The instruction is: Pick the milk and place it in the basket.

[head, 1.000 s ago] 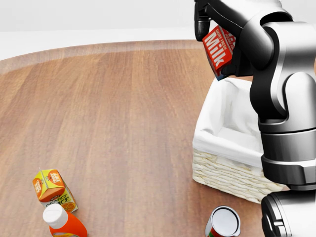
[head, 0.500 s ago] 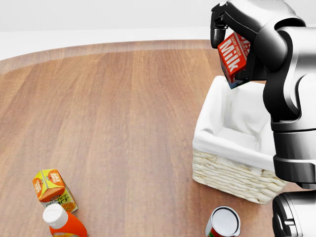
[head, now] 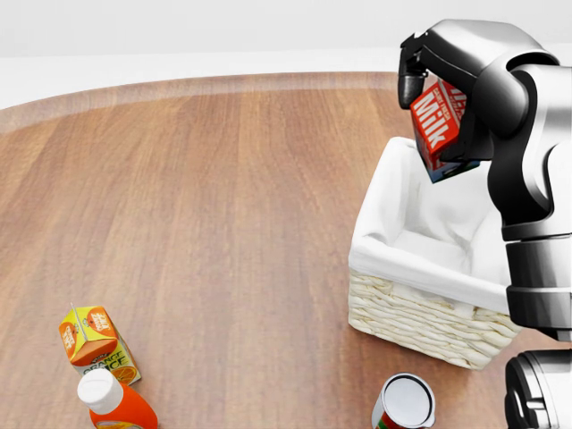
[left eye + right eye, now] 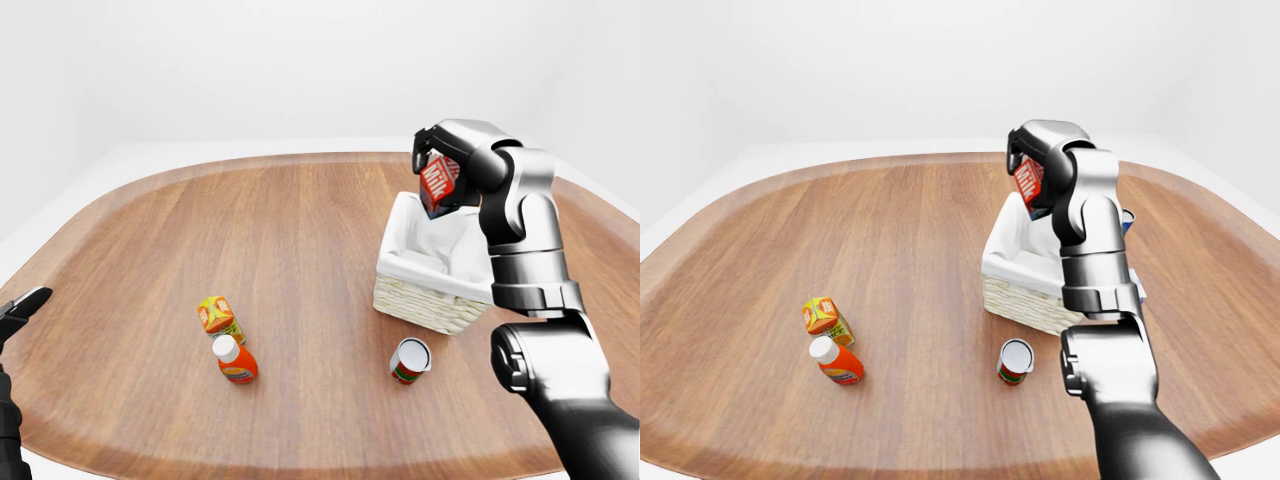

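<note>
While the right hand [image 3: 427, 76] grips the milk [image 3: 439, 124] with its dark fingers closed over the carton's top, the red carton hangs tilted in the air above the basket [image 3: 420, 315], its white lettering facing the head view's left and its dark blue base pointing down toward the white cloth lining. The carton is clear of the lining and does not touch the basket's rim; in the head view it sits over the upper part of the basket's opening. The basket is pale woven wicker with a white liner folded over its edge, standing on the round wooden table [image 3: 223, 232] toward the right side of that view. Well apart from it, near the bottom left of the head view, an orange juice carton [image 3: 96, 345] stands slightly tilted, and just below it, touching or nearly so, is an orange bottle [image 3: 113, 401] with a white cap. A can [image 3: 404, 402] with a pale lid stands near the basket's lower edge, apart from it. At the far left edge of the left-eye view only the tip of the left hand [image 4: 20, 310] shows, held off the table's edge, and whether its fingers are spread or closed cannot be told.
</note>
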Tool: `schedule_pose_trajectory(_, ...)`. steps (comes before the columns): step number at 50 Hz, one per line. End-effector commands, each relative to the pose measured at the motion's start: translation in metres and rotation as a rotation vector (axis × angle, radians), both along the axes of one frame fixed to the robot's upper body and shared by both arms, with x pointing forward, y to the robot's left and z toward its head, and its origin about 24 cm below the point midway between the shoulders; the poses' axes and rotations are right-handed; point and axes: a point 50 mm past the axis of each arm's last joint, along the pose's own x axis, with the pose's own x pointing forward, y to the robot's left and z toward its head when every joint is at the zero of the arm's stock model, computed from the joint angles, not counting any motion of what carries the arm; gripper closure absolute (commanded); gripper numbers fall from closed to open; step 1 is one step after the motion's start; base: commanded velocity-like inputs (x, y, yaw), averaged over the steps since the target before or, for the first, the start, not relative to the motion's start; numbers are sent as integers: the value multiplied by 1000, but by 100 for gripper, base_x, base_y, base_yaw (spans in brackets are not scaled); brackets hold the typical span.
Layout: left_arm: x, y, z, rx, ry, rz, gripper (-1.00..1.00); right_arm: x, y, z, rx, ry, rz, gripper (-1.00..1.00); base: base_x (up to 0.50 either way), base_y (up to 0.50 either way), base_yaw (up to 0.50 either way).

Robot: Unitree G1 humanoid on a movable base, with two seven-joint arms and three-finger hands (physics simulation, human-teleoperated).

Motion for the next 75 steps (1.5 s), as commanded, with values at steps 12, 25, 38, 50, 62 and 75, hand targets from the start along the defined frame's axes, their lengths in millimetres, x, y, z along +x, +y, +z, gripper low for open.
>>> schedule_pose_trajectory(12, 0, 0, 0, 1, 1, 1, -100, 6, -12, -17, 51, 82, -12, 100, 0, 0, 0)
schedule_pose_trajectory(25, 0, 0, 0, 1, -1, -1, -100, 13, -20, -36, 87, 177, -31, 100, 0, 0, 0)
schedule_pose_trajectory(38, 0, 0, 0, -1, -2, -2, -100, 17, -21, -42, 153, 153, -27, 100, 0, 0, 0)
schedule_pose_trajectory(50, 0, 0, 0, -2, -4, -4, -100, 19, -27, -50, 183, 132, -44, 100, 0, 0, 0)
schedule_pose_trajectory(62, 0, 0, 0, -4, -5, -6, -100, 18, -33, -58, 188, 123, -64, 100, 0, 0, 0)
schedule_pose_trajectory(75, 1, 0, 0, -4, -6, -6, -100, 18, -38, -65, 182, 128, -89, 100, 0, 0, 0)
